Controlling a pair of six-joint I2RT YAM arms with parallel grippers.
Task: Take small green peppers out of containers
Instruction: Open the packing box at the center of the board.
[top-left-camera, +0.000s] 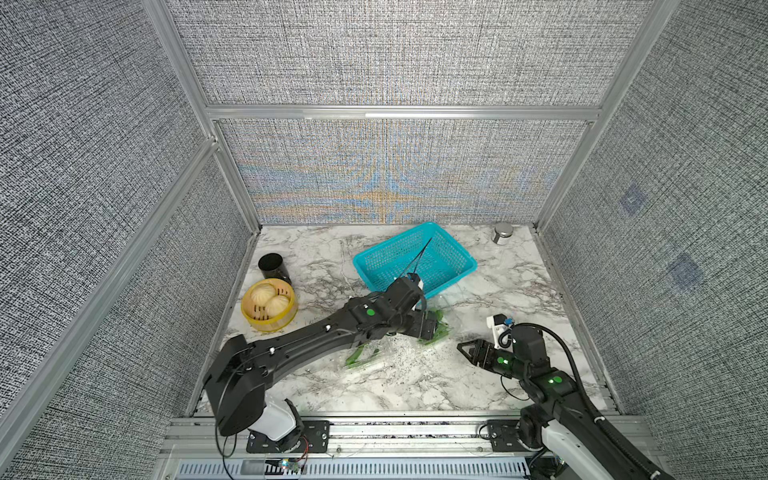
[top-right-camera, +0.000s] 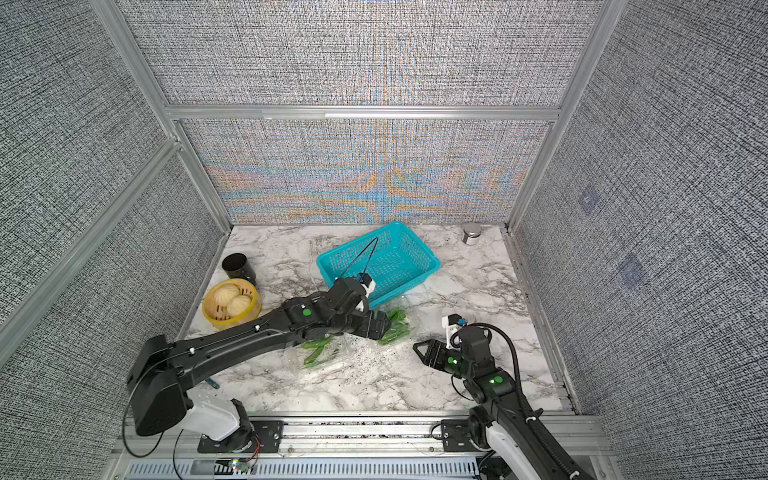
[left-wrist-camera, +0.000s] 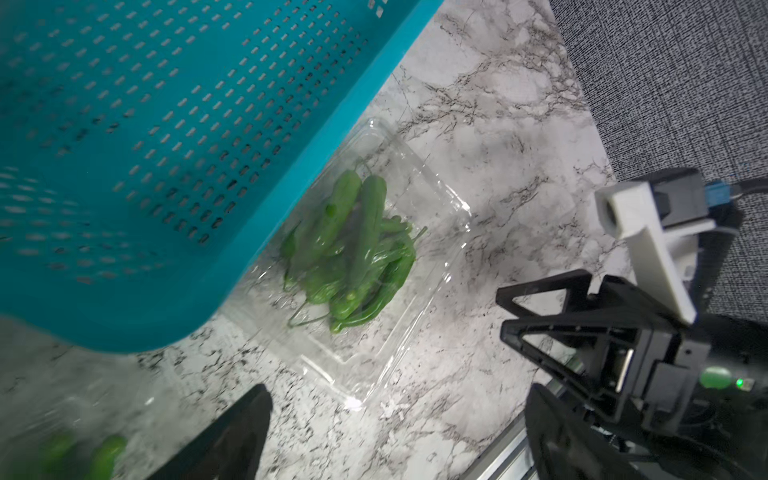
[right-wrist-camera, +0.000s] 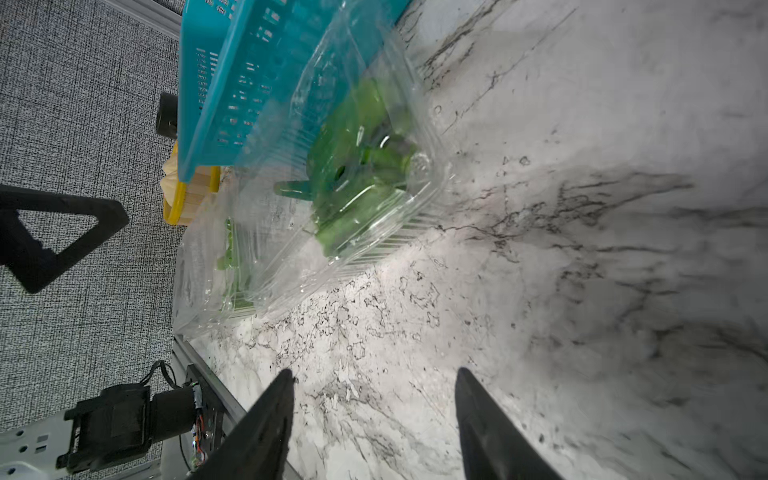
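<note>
Left gripper (top-left-camera: 432, 328): jaws wide apart, nothing between them; positioned over the clear clamshell container (left-wrist-camera: 374, 357) that lies on the counter (top-left-camera: 415, 386) just beside the teal perforated basket (top-left-camera: 453, 249); contact with the plastic cannot be determined. In the left wrist view, the two blurred fingers (left-wrist-camera: 232, 432) frame bare marble, with this container ahead of them.

Small green peppers (left-wrist-camera: 357, 245): a glossy heap inside this container, thin stems pointing several ways; in both top views part of the heap shows past the gripper. A second clamshell container (top-right-camera: 332, 359) lies nearer the front edge of the counter, partly under the left arm; it holds more green peppers (top-left-camera: 359, 357). Whether either lid is closed cannot be determined.

Right gripper (top-left-camera: 467, 349): jaws partly apart, empty; set low over bare counter, near the first container and pointing toward it; in the right wrist view only marble lies between its tips.

Other items: round yellow steamer (top-left-camera: 249, 320) with two buns and a black cup (top-left-camera: 274, 266) at the left side; metal canister (top-left-camera: 503, 232) in the rear right corner.
</note>
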